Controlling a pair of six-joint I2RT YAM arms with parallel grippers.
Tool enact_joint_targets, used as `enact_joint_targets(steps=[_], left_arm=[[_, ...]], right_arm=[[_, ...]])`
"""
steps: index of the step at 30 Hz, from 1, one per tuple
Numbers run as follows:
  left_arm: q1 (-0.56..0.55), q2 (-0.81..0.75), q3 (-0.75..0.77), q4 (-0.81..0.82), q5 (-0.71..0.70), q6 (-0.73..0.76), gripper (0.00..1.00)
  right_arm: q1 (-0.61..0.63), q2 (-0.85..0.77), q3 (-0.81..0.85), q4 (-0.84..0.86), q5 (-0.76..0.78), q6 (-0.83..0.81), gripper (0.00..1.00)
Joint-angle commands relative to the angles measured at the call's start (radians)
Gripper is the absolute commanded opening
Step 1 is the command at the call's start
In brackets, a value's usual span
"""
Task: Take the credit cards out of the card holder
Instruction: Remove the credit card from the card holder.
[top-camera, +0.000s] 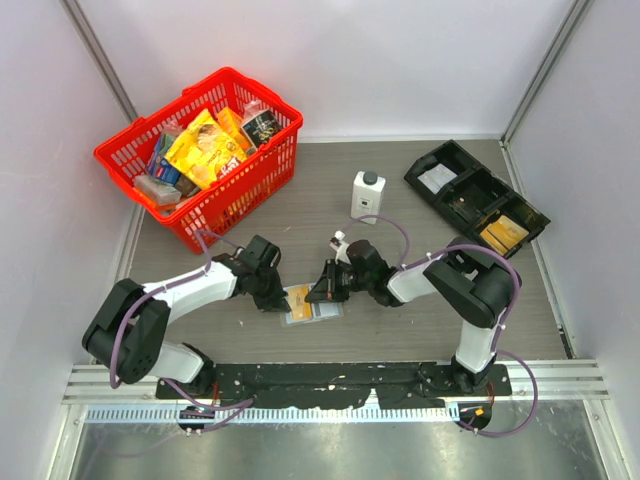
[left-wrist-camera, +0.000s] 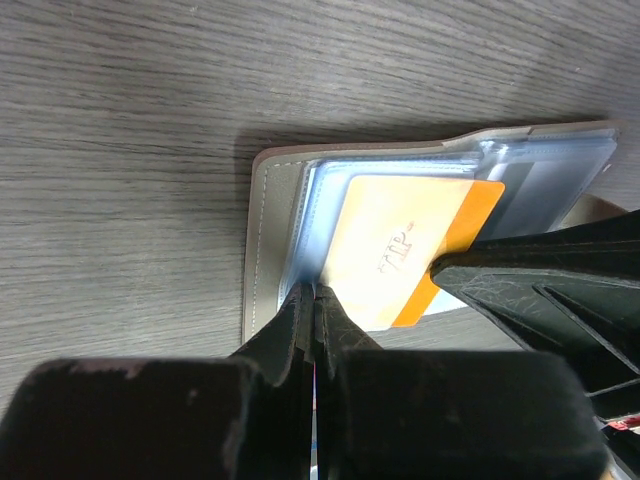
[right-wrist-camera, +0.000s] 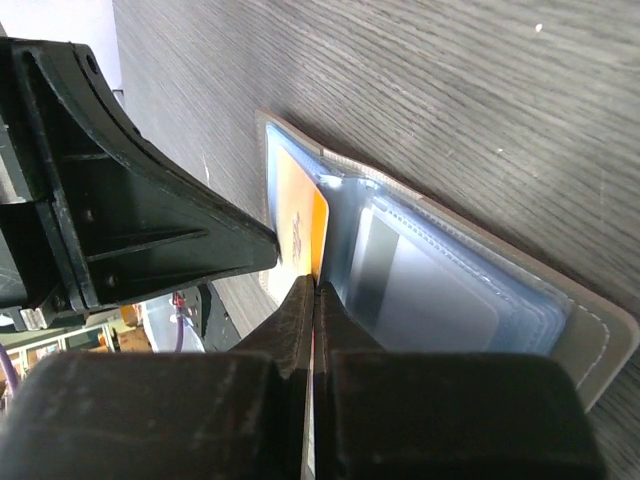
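The taupe card holder (top-camera: 318, 311) (left-wrist-camera: 262, 240) (right-wrist-camera: 600, 335) lies open on the table between both arms, its clear sleeves fanned out. An orange credit card (left-wrist-camera: 400, 240) (right-wrist-camera: 300, 225) (top-camera: 298, 295) sticks partway out of the top sleeve. Pale grey-blue cards (right-wrist-camera: 430, 295) (left-wrist-camera: 545, 180) sit inside the other sleeves. My left gripper (left-wrist-camera: 315, 290) (top-camera: 283, 300) is shut on the edge of the holder's clear sleeve. My right gripper (right-wrist-camera: 318, 285) (top-camera: 320, 292) comes from the opposite side and is shut on the orange card's edge.
A red basket (top-camera: 150, 150) full of packets stands at the back left. A white bottle (top-camera: 367, 195) stands behind the holder. A long black compartment tray (top-camera: 452, 175) lies at the back right. Walls close in both sides.
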Motion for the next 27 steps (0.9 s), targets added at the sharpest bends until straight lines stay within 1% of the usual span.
enact_joint_targets(steps=[1,6,11,13,17,18,20,21,24,27], left_arm=[[0.009,0.011,-0.037,0.020,-0.045,0.009,0.00],[0.015,0.005,-0.039,0.022,-0.043,0.006,0.00],[0.017,-0.004,-0.031,0.020,-0.046,0.006,0.00],[0.017,-0.023,-0.024,0.025,-0.048,0.007,0.00],[0.017,-0.085,0.018,0.046,-0.051,0.017,0.06],[0.017,-0.107,0.030,0.054,-0.054,0.017,0.10],[0.016,-0.148,0.052,0.085,-0.049,0.018,0.21],[0.015,-0.171,0.059,0.105,-0.043,0.017,0.28],[0.014,-0.233,0.069,0.189,-0.011,0.009,0.55],[0.012,-0.273,0.061,0.308,0.058,0.003,0.69]], right_arm=[[-0.027,-0.035,-0.035,0.049,-0.003,0.007,0.01],[-0.068,-0.128,-0.088,0.010,0.007,0.002,0.01],[-0.100,-0.213,-0.118,-0.066,0.029,-0.031,0.01],[-0.119,-0.274,-0.144,-0.079,0.035,-0.028,0.01],[-0.142,-0.378,-0.155,-0.148,0.055,-0.041,0.01],[-0.148,-0.398,-0.154,-0.161,0.066,-0.042,0.01],[-0.151,-0.452,-0.157,-0.186,0.087,-0.036,0.01],[-0.151,-0.492,-0.160,-0.188,0.096,-0.030,0.01],[-0.154,-0.563,-0.164,-0.186,0.135,-0.007,0.01],[-0.154,-0.639,-0.181,-0.122,0.145,0.008,0.01]])
